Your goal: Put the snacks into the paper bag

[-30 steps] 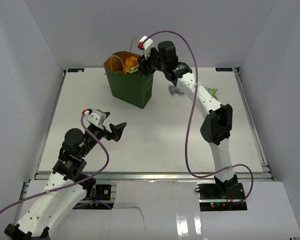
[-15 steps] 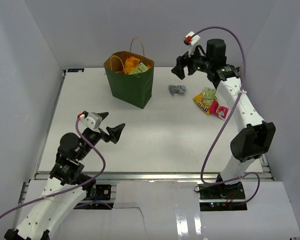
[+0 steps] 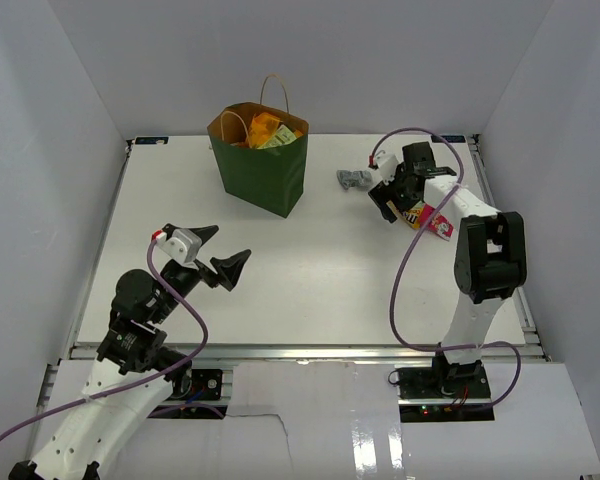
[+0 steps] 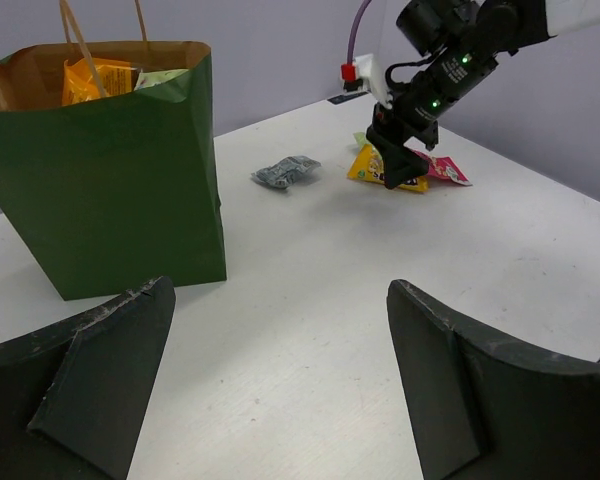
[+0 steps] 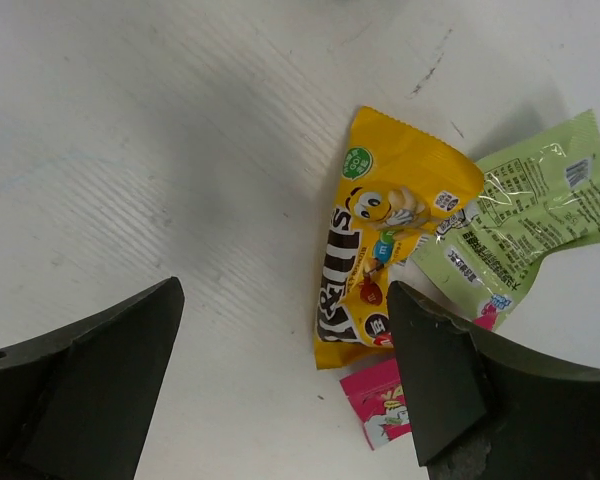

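Left claw (image 3: 223, 250) wide open, empty, arm folded high over bench (image 3: 310, 280); right claw (image 5: 285, 295) wide open, empty, pointing down at yellow packet (image 5: 380, 250), its long axis across closing line; paper bag (image 3: 265, 175) upright at far left, mouth up.

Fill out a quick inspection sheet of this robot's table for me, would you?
Surface: white table, faintly scuffed.
Job's things: green bag upright at the back, snacks inside; grey packet, yellow packet, green packet and pink packet lie on the table to its right.
Clutter: nothing seen.
Grippers: left gripper open, empty; right gripper open over the yellow packet.
Cables: purple cables loop along both arms.
Surroundings: plain white walls.
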### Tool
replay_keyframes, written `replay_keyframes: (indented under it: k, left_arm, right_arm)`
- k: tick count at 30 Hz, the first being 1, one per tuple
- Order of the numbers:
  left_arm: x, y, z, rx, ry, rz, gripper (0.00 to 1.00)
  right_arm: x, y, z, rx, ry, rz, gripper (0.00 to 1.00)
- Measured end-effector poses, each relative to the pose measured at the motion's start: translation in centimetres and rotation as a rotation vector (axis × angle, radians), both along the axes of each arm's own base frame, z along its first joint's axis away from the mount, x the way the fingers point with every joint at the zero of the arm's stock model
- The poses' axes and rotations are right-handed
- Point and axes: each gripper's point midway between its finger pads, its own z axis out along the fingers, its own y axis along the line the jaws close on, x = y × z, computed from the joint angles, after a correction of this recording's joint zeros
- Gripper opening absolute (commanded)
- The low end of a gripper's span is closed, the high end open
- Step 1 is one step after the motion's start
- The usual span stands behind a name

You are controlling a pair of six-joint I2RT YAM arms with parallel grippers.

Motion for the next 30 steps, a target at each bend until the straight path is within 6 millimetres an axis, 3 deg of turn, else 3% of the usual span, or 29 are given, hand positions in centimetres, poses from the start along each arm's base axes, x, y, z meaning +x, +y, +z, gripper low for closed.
replay_keyframes:
  k: [5, 10, 14, 20, 23, 30]
  left_arm:
    - [0.0, -0.1, -0.1, 0.001, 0.002, -0.003, 0.98]
    - [0.0, -0.1, -0.2, 0.002, 0.004, -0.003, 0.98]
    - [0.0, -0.1, -0.3, 0.003, 0.005, -0.002, 0.98]
    - [0.1, -0.1, -0.3, 0.003, 0.006, -0.002, 0.98]
    - [0.1, -0.1, -0.3, 0.003, 0.006, -0.002, 0.98]
    - [0.1, -0.1, -0.3, 0.003, 0.006, -0.002, 0.98]
  right_arm:
    - [0.9, -1.1, -3.5, -0.134, 0.036, 0.097, 0.76]
    - [1.6, -2.3, -5.8, -0.217, 0.07, 0.117, 0.68]
    - [2.6, -2.9, -5.5, -0.236, 0.056, 0.111, 0.61]
    - [3.2, -4.4, -5.9, -0.227, 0.064, 0.082, 0.33]
    - [3.2, -4.7, -6.0, -0.199, 0.068, 0.076, 0.24]
    - [3.0, -4.0, -5.4, -0.081, 0.07, 0.094, 0.14]
